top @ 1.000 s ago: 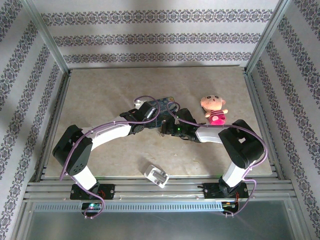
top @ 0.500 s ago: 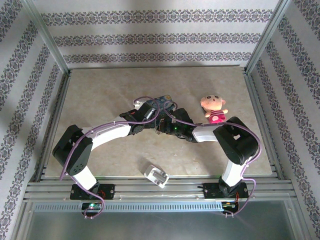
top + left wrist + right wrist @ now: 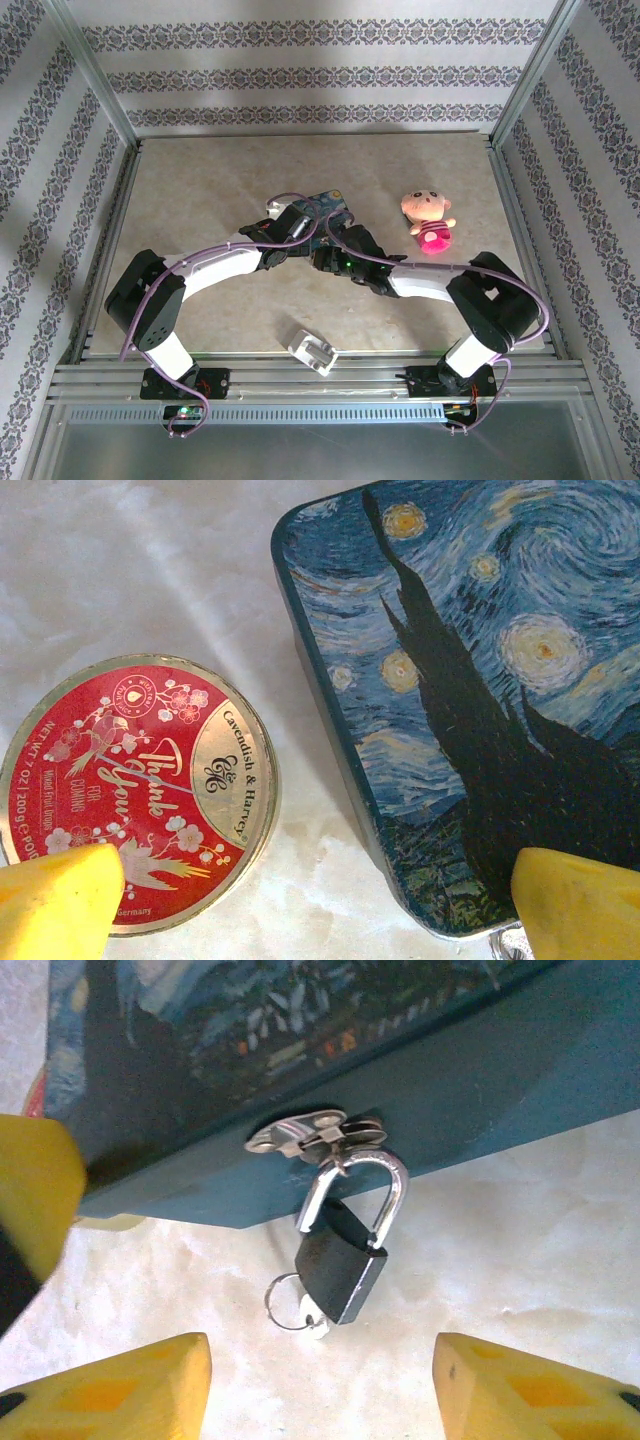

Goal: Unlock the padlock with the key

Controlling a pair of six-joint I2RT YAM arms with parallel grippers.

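**Padlock (image 3: 340, 1260) hanging from the tin's hasp (image 3: 315, 1132)**

We are watching the padlock dangling by its silvery shackle from the hasp on the blue tin (image 3: 450, 1050), low over the counter (image 3: 530, 1250). The key (image 3: 313, 1324) is touching its lower end, on a thin ring. The right claw (image 3: 325, 1388) is hovering just before it, spread wide, gripping nothing. The left claw (image 3: 320, 910) is gaping too, one fingertip over the red round tin (image 3: 140, 800), the other over the blue lid

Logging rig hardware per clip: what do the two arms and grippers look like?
The left arm and right arm match: white links between bulky black joint housings, with purple cables looping along them. A small green light glows near the right wrist. The fingers are chunky yellow blocks in both wrist views.
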